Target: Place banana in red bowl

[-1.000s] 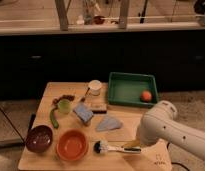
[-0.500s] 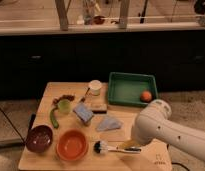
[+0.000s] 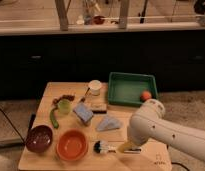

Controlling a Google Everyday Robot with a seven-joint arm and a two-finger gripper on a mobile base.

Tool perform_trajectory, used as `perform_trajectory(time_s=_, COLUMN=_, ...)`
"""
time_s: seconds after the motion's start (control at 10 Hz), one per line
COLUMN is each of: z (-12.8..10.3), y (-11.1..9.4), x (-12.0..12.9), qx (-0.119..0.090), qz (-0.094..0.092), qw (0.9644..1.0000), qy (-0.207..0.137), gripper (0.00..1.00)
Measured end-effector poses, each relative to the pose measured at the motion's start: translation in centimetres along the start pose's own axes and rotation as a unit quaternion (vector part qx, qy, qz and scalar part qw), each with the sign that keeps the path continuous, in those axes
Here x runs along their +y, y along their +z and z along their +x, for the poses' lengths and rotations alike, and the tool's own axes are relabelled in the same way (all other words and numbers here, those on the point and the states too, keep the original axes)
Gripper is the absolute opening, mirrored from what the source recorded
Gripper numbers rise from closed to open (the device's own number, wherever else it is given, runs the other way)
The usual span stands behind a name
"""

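The red bowl (image 3: 72, 145) sits empty at the table's front, left of centre. My gripper's yellow fingers show just under my white arm (image 3: 151, 127), next to the handle of a brush (image 3: 102, 147). They are to the right of the red bowl, with the brush head between them. My gripper (image 3: 134, 148) is at the arm's lower end, over the brush handle.
A dark maroon bowl (image 3: 39, 138) sits left of the red bowl. Behind them are a long green pod (image 3: 53, 119), a green cup (image 3: 64, 106), a blue sponge (image 3: 83, 113), a grey cloth (image 3: 109, 123) and a white cup (image 3: 95, 87). A green tray (image 3: 127, 85) at the back right holds an orange ball (image 3: 146, 95).
My arm has moved a little left over the table's front right, covering more of the brush handle. Nothing on the table has moved.
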Motion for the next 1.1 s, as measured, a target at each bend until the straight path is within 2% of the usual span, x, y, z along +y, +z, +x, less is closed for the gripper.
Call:
perform_trajectory(time_s=0.5, z=-3.7, y=-0.3, x=-1.4, qx=-0.006, qz=-0.013, qw=0.9979, qy=-0.063, gripper=0.0)
perform_trajectory(time_s=0.7, z=-6.2, y=-0.2, x=-2.4, qx=-0.01, qz=-0.018, qw=0.9952, qy=-0.096, gripper=0.0)
perform_trajectory(time_s=1.1, z=-9.7, y=0.1, x=-4.4, qx=-0.02, qz=-0.023, qw=0.9897, qy=-0.14, gripper=0.0)
